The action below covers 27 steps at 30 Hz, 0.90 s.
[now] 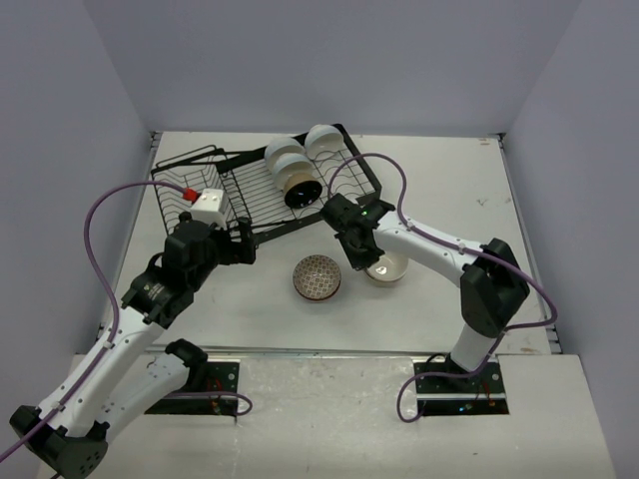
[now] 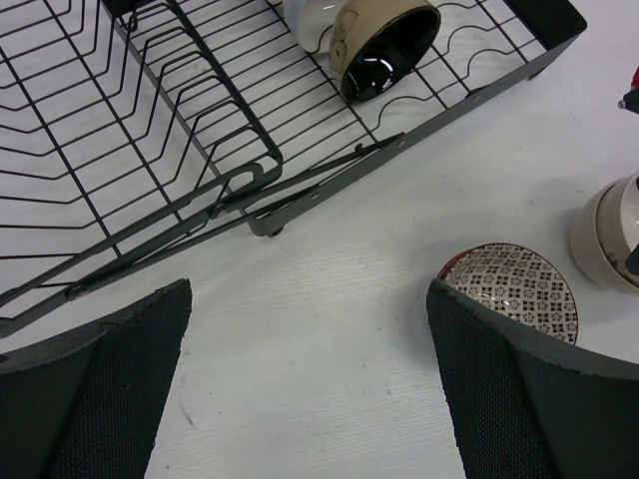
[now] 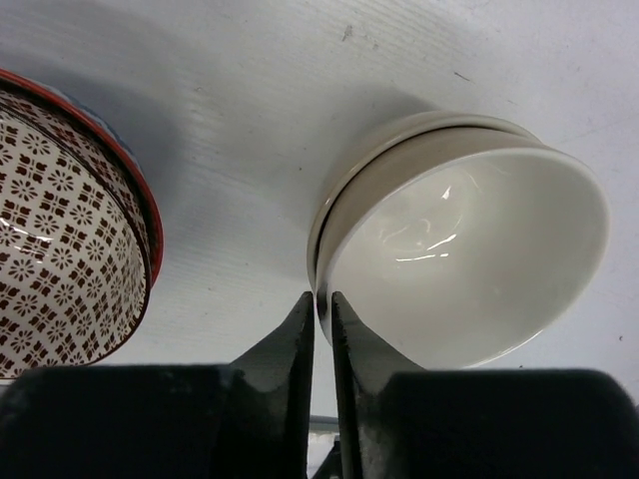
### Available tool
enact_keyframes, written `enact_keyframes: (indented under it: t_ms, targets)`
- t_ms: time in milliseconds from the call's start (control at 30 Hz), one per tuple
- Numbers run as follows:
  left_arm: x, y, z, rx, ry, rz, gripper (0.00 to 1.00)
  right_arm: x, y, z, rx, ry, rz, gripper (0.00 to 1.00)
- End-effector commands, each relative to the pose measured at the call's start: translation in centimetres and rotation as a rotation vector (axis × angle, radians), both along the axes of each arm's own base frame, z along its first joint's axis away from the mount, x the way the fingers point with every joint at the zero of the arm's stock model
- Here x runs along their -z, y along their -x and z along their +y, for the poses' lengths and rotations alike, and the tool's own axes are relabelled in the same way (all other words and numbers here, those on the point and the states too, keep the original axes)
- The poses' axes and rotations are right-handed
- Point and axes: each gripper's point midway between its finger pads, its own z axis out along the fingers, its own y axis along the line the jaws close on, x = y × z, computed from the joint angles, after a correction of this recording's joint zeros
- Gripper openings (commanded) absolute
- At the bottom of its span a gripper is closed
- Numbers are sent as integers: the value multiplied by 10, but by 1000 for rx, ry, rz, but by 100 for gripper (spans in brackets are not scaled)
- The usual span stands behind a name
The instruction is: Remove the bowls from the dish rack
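Note:
The black wire dish rack [image 1: 250, 190] stands at the back left and holds two white bowls [image 1: 285, 155] and a tan bowl with a dark inside [image 1: 302, 190]. That tan bowl also shows in the left wrist view [image 2: 384, 50]. A red-rimmed patterned bowl [image 1: 317, 277] sits on the table in front of the rack. My right gripper [image 3: 321, 309] is shut on the rim of a cream bowl [image 3: 469, 259] that rests tilted in a second cream bowl beside the patterned bowl [image 3: 60, 230]. My left gripper [image 2: 310, 379] is open and empty over bare table by the rack's front edge [image 2: 300, 200].
A white box with a red part [image 1: 208, 205] is mounted on my left wrist. A third white bowl [image 1: 321, 138] stands at the rack's far end. The table's near edge [image 1: 329, 351] runs in front of the arm bases.

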Motion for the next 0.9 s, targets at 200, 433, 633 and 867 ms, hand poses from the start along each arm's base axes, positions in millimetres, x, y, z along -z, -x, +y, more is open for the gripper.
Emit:
enact_keyframes:
  t_ms: [200,433,633,867]
  targets:
    - [-2,-6,1,-2,-20,-20,100,-69,-11,15,-2,-152,-137,28]
    - [2,-12,9,-59,-54,13,100,-127,-36,72,-54,-506,-286,56]
    - [-15,-13,44,-260,-95,-6,100,-165,-76,147,93,-1023,-391,99]
    - [-30,-7,90,-522,-149,-47,100,-156,-140,171,391,-1565,-190,99]
